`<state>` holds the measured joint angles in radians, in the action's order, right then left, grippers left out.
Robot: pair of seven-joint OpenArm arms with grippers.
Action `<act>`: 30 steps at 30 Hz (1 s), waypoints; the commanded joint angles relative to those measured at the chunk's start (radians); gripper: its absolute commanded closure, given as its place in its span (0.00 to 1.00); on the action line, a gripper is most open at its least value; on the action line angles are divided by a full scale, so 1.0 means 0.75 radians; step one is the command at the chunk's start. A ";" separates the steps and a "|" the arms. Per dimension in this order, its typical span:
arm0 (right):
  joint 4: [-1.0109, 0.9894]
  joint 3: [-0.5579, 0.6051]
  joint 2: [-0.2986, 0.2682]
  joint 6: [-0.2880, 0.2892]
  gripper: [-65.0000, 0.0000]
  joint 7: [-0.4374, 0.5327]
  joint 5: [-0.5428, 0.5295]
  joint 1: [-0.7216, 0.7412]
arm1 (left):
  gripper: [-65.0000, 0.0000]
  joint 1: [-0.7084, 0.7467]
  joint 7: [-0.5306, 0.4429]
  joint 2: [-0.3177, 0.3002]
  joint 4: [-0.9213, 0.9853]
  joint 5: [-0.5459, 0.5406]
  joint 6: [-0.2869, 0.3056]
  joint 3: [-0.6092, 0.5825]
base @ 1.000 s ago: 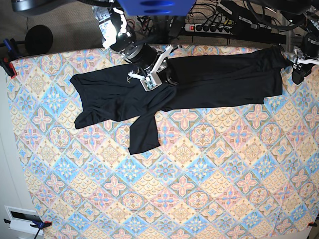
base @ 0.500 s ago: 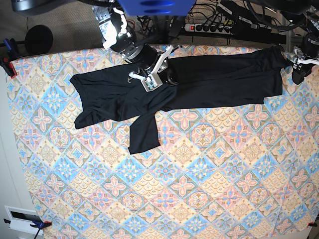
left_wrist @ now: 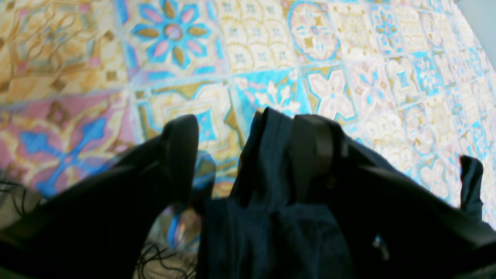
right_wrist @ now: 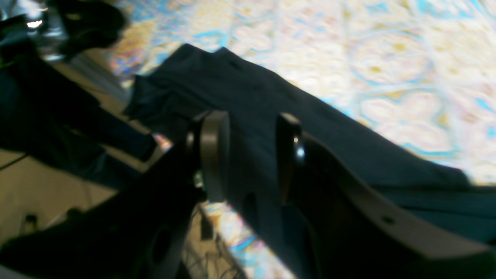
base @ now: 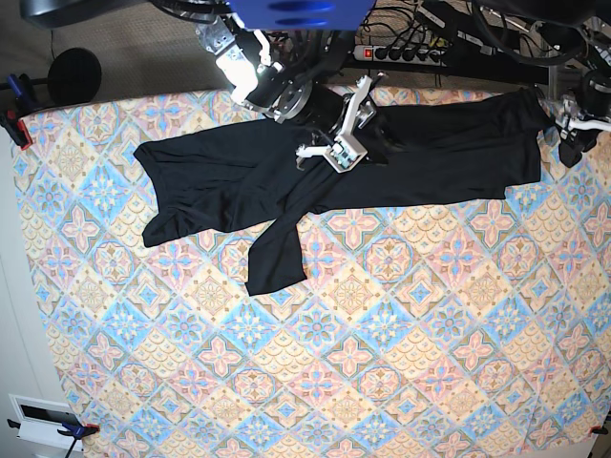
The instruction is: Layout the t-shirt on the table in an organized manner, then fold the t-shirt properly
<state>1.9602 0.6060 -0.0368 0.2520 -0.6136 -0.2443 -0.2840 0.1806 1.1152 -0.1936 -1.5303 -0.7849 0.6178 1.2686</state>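
shirt: the t-shirt (base: pixel 286 181) lies in a long band along the far edge of the table (base: pixel 382 363) — long axis left to right in the base view, one sleeve trailing toward the near side.
right gripper: the right gripper (base: pixel 329 153) sits over the shirt's middle, jaws parted, cloth flat below them.
left gripper: the left gripper (left_wrist: pixel 248 155) stands partly open at the shirt's end, cloth draped on one finger — no grip.
key relation: the bunched part lies beside the right gripper, so that arm looks nearer.

The plain black short-sleeved fabric t-shirt (base: pixel 334 167) lies stretched along the far edge of the wide cloth-covered table (base: pixel 382 363), one sleeve reaching toward the table's middle
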 commanded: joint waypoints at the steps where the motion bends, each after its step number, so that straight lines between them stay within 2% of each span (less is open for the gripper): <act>1: 0.024 -0.001 0.005 0.005 0.69 0.040 -0.019 0.028 | 0.42 0.006 -0.023 -0.023 -0.019 -0.018 0.004 0.006; 4: 0.020 -0.011 0.007 0.005 0.69 0.040 -0.021 0.093 | 0.42 0.006 -0.025 -0.023 -0.019 -0.020 0.004 0.006; 7: 0.016 -0.105 0.011 0.005 0.69 0.038 -0.027 0.214 | 0.42 0.006 -0.025 -0.023 -0.019 -0.022 0.004 0.006; 10: -0.035 -0.250 0.030 0.005 0.69 -0.069 -0.048 0.304 | 0.42 0.010 -0.025 -0.023 -0.019 -0.022 0.004 0.008; 14: -0.270 -0.506 0.091 0.005 0.69 -0.103 -0.189 0.429 | 0.42 0.012 -0.025 -0.023 -0.019 -0.022 0.004 0.008; 20: -0.655 -0.795 0.099 0.005 0.69 -0.103 -0.444 0.588 | 0.42 0.012 -0.025 -0.023 -0.019 -0.022 0.004 0.008; 23: -0.773 -0.852 0.099 0.005 0.69 -0.103 -0.481 0.648 | 0.42 0.012 -0.027 -0.023 -0.019 -0.022 0.004 0.008; 30: -0.998 -0.876 0.099 0.005 0.69 -0.089 -0.424 0.748 | 0.42 0.010 -0.031 -0.023 -0.019 -0.022 0.004 0.012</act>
<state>1.1923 -0.0490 0.0353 0.2417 -0.7021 -0.5465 0.2478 0.1886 1.1152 -0.1905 -1.5291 -0.7815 0.6174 1.2705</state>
